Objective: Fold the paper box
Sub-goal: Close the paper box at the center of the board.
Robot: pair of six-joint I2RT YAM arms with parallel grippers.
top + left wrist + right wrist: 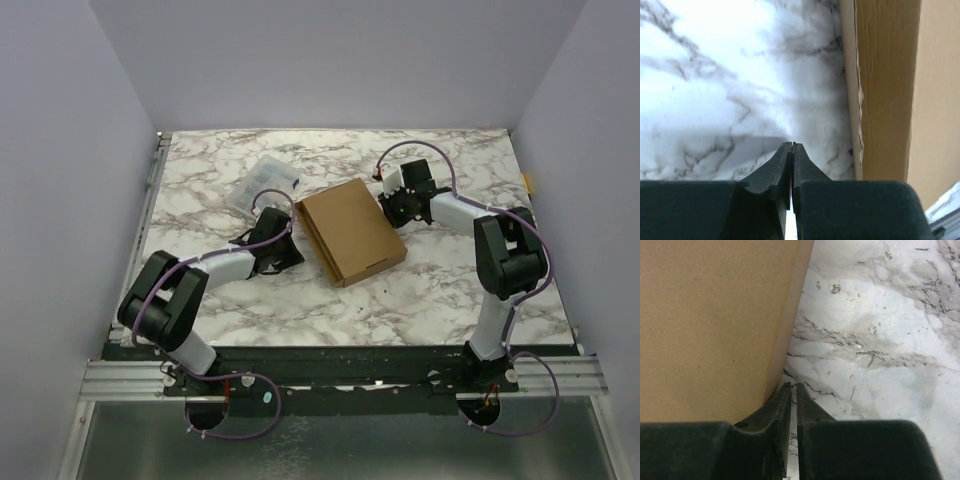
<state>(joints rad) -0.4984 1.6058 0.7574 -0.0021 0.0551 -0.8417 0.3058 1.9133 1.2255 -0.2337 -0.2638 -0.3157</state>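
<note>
Paper box (710,325) partly beyond both wrist-view edges

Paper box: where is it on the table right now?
In the top view, the paper box lies centrally on the table, between the left gripper and the right gripper; the clear plastic case sits just beyond its far left corner.

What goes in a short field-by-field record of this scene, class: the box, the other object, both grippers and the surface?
paper box: brown cardboard, looks closed into a shallow rectangle, lying flat mid-table
clear plastic case: on the far-left side of the box, apart from it
left gripper: shut, holding nothing, low beside the box's left side
right gripper: shut, holding nothing, low at the box's right edge; contact unclear
table: white marble pattern
</note>
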